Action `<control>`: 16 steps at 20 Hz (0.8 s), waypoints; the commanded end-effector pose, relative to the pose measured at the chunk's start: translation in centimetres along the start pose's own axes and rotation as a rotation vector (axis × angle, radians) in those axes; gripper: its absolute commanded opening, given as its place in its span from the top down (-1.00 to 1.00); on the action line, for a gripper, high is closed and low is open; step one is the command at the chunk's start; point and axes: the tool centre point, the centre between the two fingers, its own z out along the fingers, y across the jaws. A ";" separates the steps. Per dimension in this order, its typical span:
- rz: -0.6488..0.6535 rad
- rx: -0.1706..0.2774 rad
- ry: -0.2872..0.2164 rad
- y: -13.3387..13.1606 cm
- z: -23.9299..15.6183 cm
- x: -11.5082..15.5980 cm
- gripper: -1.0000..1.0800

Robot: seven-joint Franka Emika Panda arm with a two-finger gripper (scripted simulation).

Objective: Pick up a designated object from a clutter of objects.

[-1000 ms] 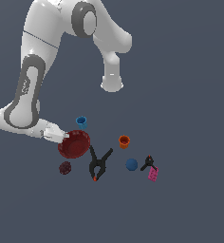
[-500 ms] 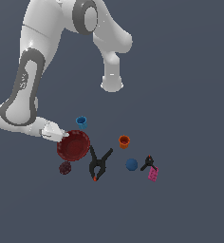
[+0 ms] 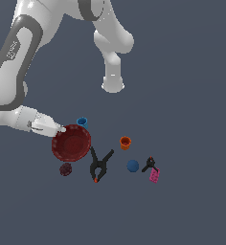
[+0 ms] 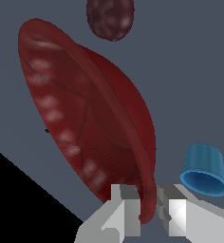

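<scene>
Crowding: blue cup (image 3: 82, 122) just beside the red bowl (image 3: 71, 143) rim where the gripper (image 3: 62, 128) grips | dark red ball (image 3: 65, 169) and large black clamp (image 3: 100, 165) near the opposite rim | open floor (image 3: 191, 95) toward the exterior view's right and above.

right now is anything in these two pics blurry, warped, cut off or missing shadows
Exterior view: flat, even lighting, no cast shadows under the red bowl or the clamps; everything sharp but small. Wrist view: the bowl looms large and stretched into a tilted oval by closeness, its surface speckled with pale highlights; a solid black wedge fills one corner; the gripper straddles the rim beside the blue cup.
</scene>
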 end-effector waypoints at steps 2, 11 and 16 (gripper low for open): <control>-0.002 0.000 0.001 -3.4 -2.3 -1.9 1.00; -0.002 -0.001 0.001 -11.4 -7.7 -6.1 1.00; -0.002 0.000 0.001 -15.0 -10.1 -7.8 1.00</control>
